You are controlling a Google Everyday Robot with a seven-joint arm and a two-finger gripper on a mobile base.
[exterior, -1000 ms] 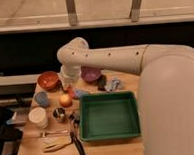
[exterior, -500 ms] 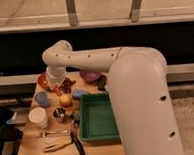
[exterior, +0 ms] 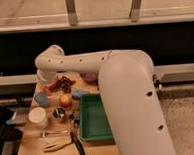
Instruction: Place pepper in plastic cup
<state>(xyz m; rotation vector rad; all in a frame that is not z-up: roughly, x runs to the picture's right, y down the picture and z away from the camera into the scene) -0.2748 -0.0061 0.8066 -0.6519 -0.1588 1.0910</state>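
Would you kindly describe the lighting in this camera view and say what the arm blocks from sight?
Camera view: dim, warm light; a dark band runs behind; the pale arm is the brightest thing and hides the right side of the table; the pale gripper sits at the far left, beside the pepper.

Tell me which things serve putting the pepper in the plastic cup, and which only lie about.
For the job: pepper, light-blue plastic cup, claw shut, seemingly on the pepper, behind the cup.
Lying about: orange fruit, white container, metal cup, green tray, purple bowl, banana-like piece.
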